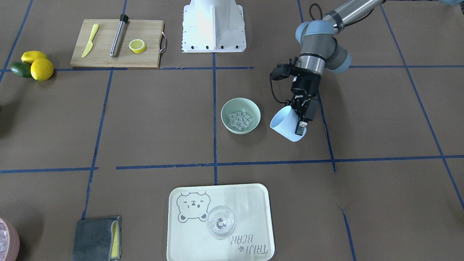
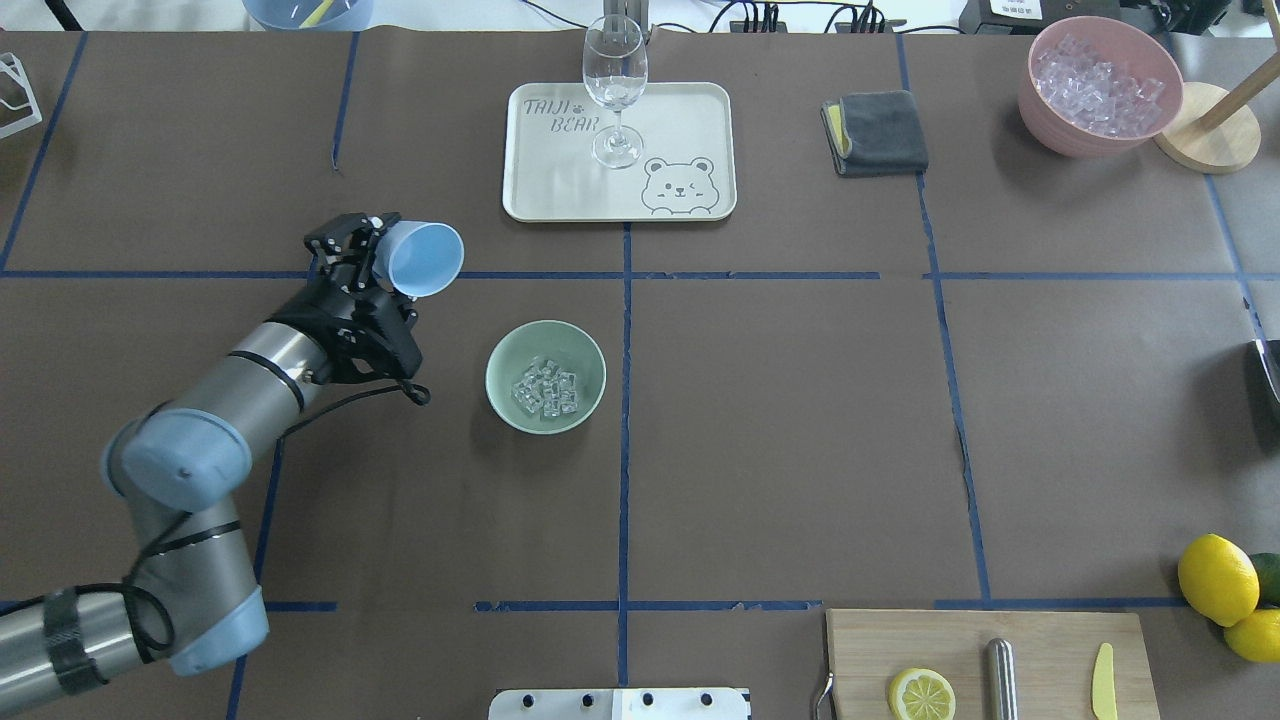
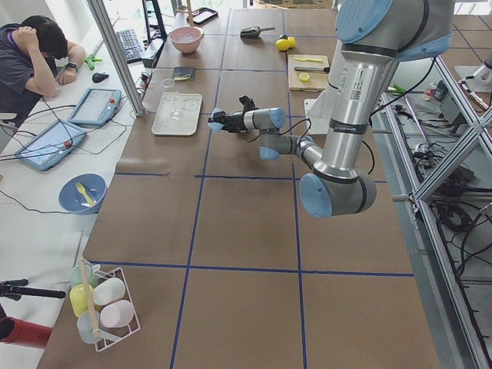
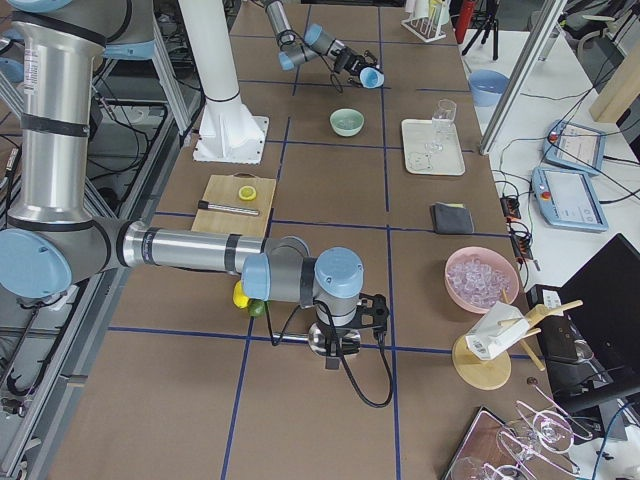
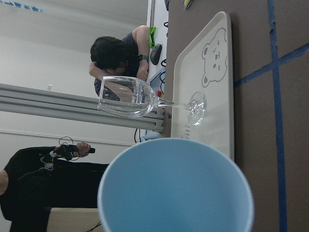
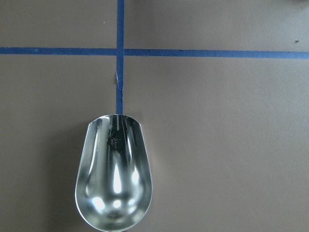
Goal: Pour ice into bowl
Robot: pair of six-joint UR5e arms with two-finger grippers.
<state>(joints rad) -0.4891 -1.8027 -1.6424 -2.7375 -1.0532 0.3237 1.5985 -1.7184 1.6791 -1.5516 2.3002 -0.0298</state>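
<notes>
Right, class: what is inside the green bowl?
A small heap of clear ice lies on the floor of the bowl. The floor under the heap is covered. The left gripper holds the cup clear of the bowl.

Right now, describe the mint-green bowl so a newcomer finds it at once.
From the cream bear-printed tray, come toward the robot. The round pale mint-green bowl sits beside the centre blue tape line, holding clear ice cubes. The other ice-filled bowl is pink and sits in a far corner.

The overhead camera is looking forward and down from behind the robot. The front camera is facing it steeply, and both are sharing the bowl point(image 2: 520, 350) and tray point(image 2: 560, 170). End cameras are looking along the desk point(image 3: 231, 231), and wrist cameras are sitting close.
</notes>
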